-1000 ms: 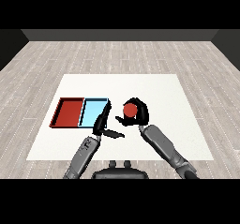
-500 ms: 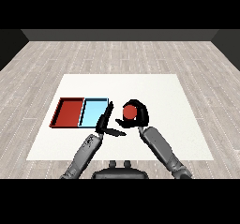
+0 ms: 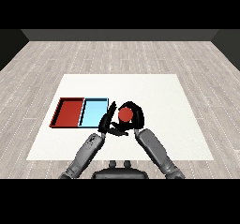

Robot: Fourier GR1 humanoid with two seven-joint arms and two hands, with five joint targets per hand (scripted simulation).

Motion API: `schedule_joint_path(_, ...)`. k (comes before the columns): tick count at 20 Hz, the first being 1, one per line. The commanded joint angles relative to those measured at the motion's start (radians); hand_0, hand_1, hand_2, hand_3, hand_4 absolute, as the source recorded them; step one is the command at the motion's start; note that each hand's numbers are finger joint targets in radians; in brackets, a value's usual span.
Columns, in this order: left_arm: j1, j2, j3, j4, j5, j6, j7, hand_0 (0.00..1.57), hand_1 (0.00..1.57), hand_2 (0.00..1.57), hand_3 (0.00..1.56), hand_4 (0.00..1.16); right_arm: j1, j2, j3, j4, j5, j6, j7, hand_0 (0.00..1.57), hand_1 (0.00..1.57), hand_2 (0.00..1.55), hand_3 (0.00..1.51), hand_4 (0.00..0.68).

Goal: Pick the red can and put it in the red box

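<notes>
The table (image 3: pixel 154 92) fills the middle of the head view. On it, at about 9 o'clock from the centre, lie the two trays side by side: the red tray (image 3: pixel 69 112) on the outside, the blue tray (image 3: pixel 93 113) touching it on its 3 o'clock side. Neither holds anything.

The right hand (image 3: pixel 136 117) sits just below centre, its fingers curled round the can (image 3: pixel 124 115), which shows as a red disc between them, just beside the blue tray's 3 o'clock edge. The left hand (image 3: pixel 107 123) is at 9 o'clock of the can, fingers straight and pressed together, pointing toward 12 o'clock over the blue tray's near corner, holding nothing.

By my judgement the pick is done or nearly so: the can is in the right hand. What is left is to carry it toward 9 o'clock, across the blue tray, and set it down in the red tray.

Hard to make out: whether the can is off the table or resting on it, since the hand hides its base. The can's side is covered by the fingers, and the left thumb blurs into the right hand.
</notes>
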Motion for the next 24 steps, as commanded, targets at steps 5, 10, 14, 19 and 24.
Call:
schedule_joint_path(5,-0.07,0.0,-0.005,0.104,0.066,0.012,-0.028,0.0,0.0,0.0,0.0,0.0,0.092,0.02,0.058,-0.123,0.035,-0.02,0.046,1.51,1.51,1.45,1.42,0.657)
schedule_joint_path(10,0.049,0.01,-0.034,-0.005,0.024,-0.052,-0.026,0.0,0.0,0.0,0.0,0.0,-0.045,0.02,0.124,0.022,-0.065,-0.103,-0.032,1.53,1.53,1.46,1.42,0.658)
schedule_joint_path(14,-0.069,0.0,-0.08,0.058,0.096,0.037,-0.039,0.0,0.0,0.0,0.0,0.0,-0.079,0.02,0.042,0.071,-0.06,-0.046,-0.024,1.52,1.52,1.46,1.4,0.646)
schedule_joint_path(19,-0.088,0.0,-0.018,0.091,0.16,0.185,-0.051,0.37,0.37,0.72,0.57,0.91,-0.059,0.02,0.092,0.03,-0.022,-0.077,0.003,1.54,1.54,1.47,1.4,0.651)
schedule_joint_path(24,-0.122,0.0,-0.147,0.189,0.242,0.307,-0.112,1.57,1.57,1.56,1.47,1.12,-0.032,0.02,0.099,-0.013,-0.037,-0.08,0.003,1.49,1.49,1.45,1.39,0.654)
